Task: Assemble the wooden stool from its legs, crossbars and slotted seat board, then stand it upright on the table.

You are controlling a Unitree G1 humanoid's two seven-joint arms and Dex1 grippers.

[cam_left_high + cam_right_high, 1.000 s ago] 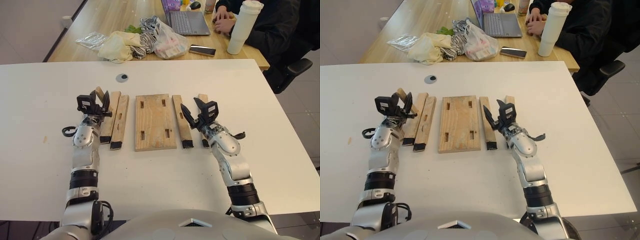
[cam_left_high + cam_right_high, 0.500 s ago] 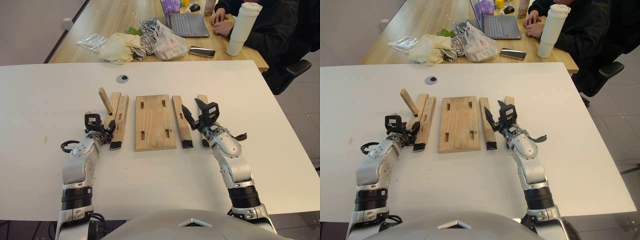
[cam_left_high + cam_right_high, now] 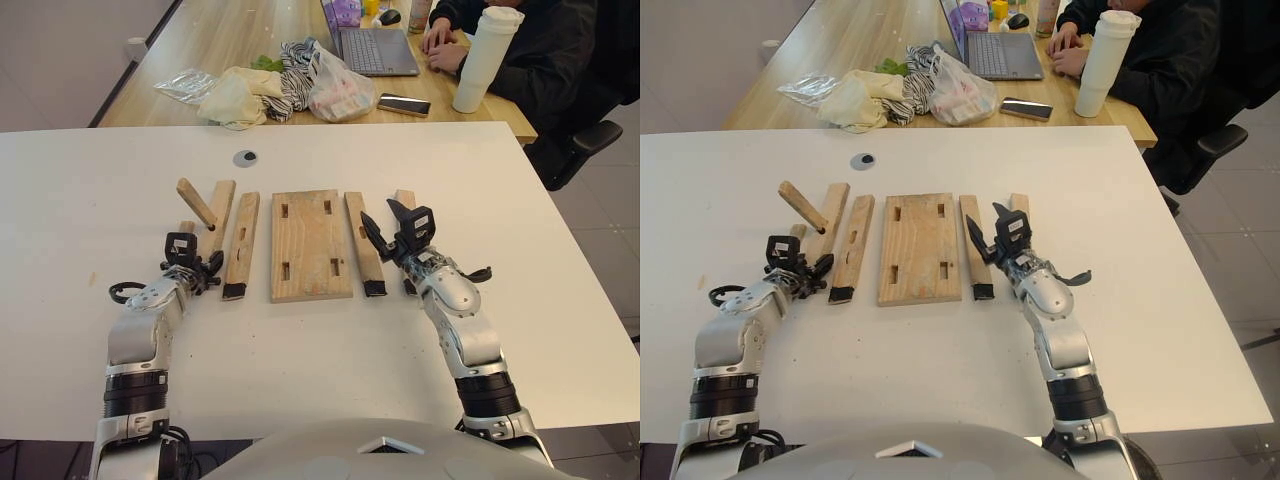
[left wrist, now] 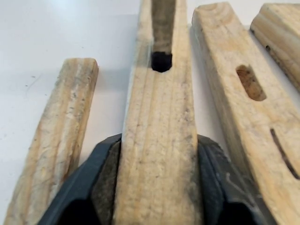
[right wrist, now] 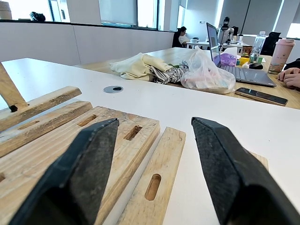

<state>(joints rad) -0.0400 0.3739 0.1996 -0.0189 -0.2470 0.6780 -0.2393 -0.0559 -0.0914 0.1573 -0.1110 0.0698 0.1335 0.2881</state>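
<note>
White table (image 3: 320, 340) carries the stool parts in a row at frame centre. At mid-row the slotted seat board (image 3: 311, 243) lies flat, with two legs on each side. On the left gripper (image 3: 195, 270) the jaws clamp the outermost left leg (image 4: 159, 140), on which a crossbar (image 3: 196, 203) stands tilted. On the right gripper (image 3: 385, 228) the jaws are wide, above the inner right leg (image 3: 364, 240).

left end effector (image 3: 200, 268) at leg (image 3: 222, 200), seat board (image 3: 311, 245)

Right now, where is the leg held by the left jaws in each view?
Left eye: leg, row's left part.
Right eye: leg, likewise.
Left wrist: leg down the middle.
Right wrist: leg beyond the seat board.
Landmark: tilted crossbar plugged into it.
</note>
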